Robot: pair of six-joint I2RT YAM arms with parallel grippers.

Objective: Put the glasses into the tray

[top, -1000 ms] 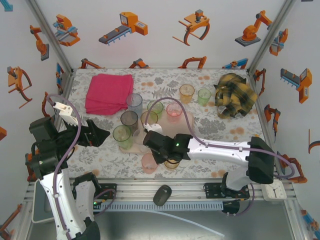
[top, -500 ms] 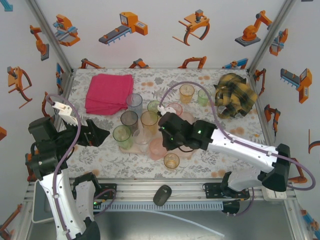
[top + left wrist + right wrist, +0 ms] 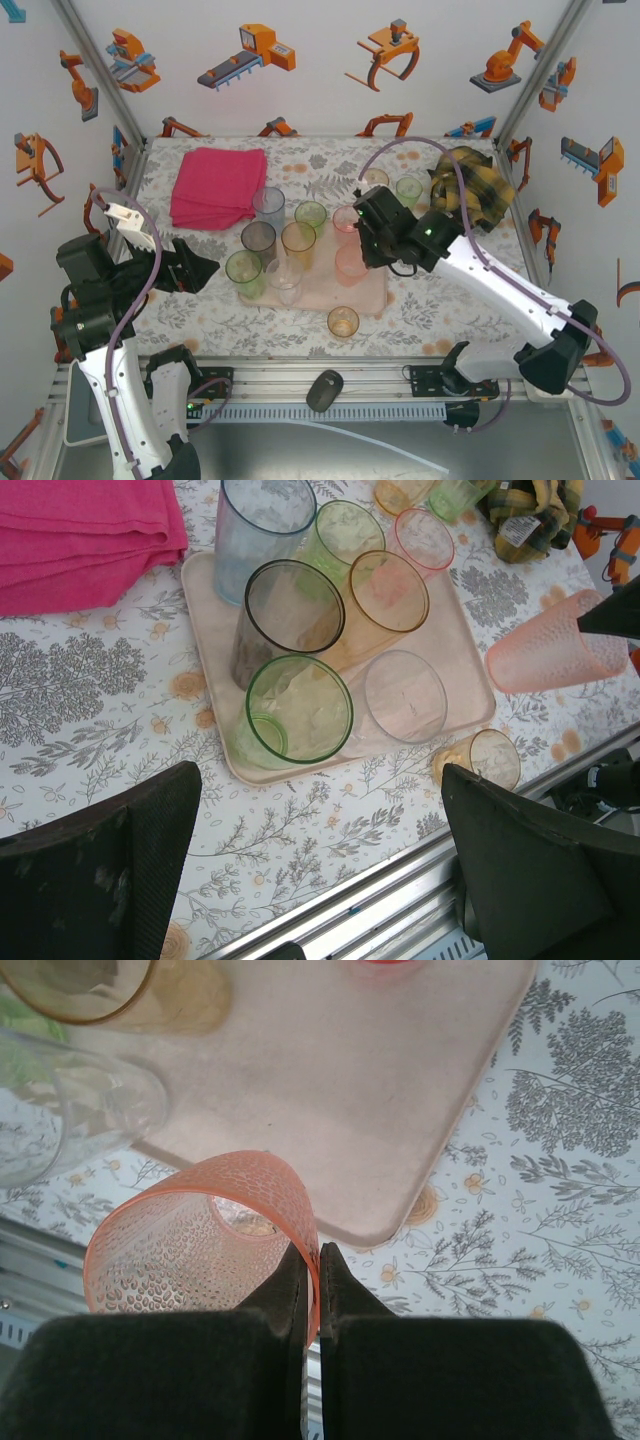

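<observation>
The pale pink tray (image 3: 372, 296) lies mid-table with several glasses standing on it: pale blue (image 3: 268, 205), smoky grey (image 3: 258, 238), two green (image 3: 244, 270), orange (image 3: 298, 240), clear (image 3: 284, 278) and pink (image 3: 347, 218). My right gripper (image 3: 358, 245) is shut on the rim of a dimpled salmon-pink glass (image 3: 190, 1245), holding it tilted above the tray's right part (image 3: 330, 1090). An amber glass (image 3: 343, 322) stands off the tray near the front edge. A green glass (image 3: 408, 190) and an orange one (image 3: 376, 178) stand at the back. My left gripper (image 3: 320, 815) hangs open left of the tray (image 3: 215, 755).
A folded magenta cloth (image 3: 218, 186) lies at the back left, and a yellow plaid cloth (image 3: 470, 192) is bunched at the back right. A dark oval object (image 3: 324, 390) sits on the rail below the table's front edge. Walls enclose three sides.
My right gripper has carried the salmon-pink glass from near the table's front edge back and to the right, over the tray. The left arm has stayed still.
</observation>
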